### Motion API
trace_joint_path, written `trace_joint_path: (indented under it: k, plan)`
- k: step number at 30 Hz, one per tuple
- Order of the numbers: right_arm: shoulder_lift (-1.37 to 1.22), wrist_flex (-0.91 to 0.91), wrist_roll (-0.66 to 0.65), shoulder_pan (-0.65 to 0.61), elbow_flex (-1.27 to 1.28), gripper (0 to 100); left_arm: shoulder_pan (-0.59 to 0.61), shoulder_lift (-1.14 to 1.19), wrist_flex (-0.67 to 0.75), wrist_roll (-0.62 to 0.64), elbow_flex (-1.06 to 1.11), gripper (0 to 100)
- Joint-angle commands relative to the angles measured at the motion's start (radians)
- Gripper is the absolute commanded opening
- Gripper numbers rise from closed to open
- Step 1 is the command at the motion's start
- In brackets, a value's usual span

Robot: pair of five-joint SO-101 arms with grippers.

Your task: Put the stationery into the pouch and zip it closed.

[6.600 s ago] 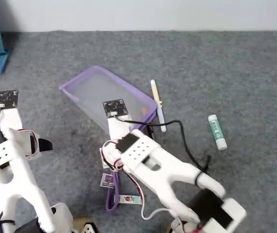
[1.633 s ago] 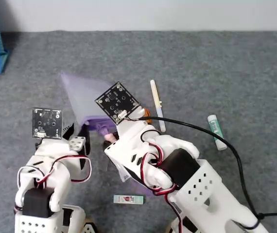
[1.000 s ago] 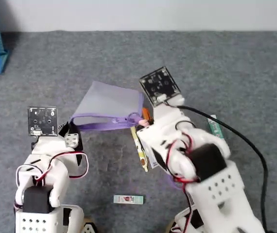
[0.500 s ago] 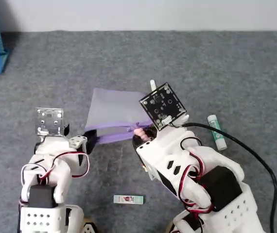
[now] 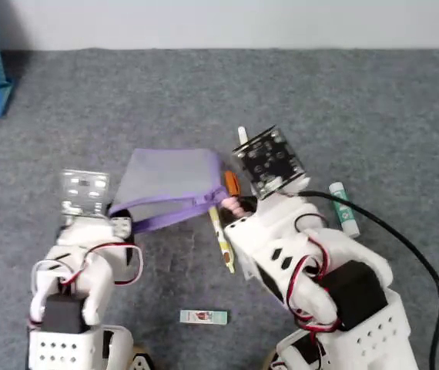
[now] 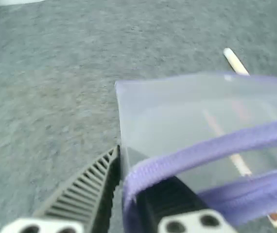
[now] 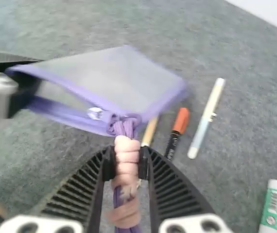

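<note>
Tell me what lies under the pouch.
A pencil pokes out from under the pouch; its other end is covered. Anything else beneath it is hidden.

You have the see-through purple pouch (image 5: 165,179) lifted and tilted; pencil (image 5: 221,237), orange marker (image 5: 231,183) and pale pen (image 7: 205,118) lie beside it, green glue stick (image 5: 343,208) farther off.

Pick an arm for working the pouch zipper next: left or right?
Right. The right gripper has its fingers shut on the pink zipper pull; the left gripper clamps the pouch at its opposite end, a likely anchor.
</note>
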State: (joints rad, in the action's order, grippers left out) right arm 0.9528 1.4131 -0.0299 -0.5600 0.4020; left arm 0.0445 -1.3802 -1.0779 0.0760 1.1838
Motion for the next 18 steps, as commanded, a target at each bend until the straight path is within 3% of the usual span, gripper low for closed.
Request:
trace_joint_path:
  k: [1,8,14,18]
  plan:
    - [0.012,-0.016,-0.041,0.061,-0.037,0.8,0.069,-0.011,-0.098,0.025,-0.143,1]
    - [0.012,-0.016,-0.038,0.058,-0.035,1.7,0.08,-0.005,-0.242,0.029,-0.268,1]
    - [0.012,0.018,0.066,0.084,-0.041,22.7,0.086,-0.003,-0.245,0.029,-0.271,1]
    - [-0.028,0.018,0.066,0.182,-0.041,19.9,0.087,-0.003,-0.249,0.029,-0.272,1]
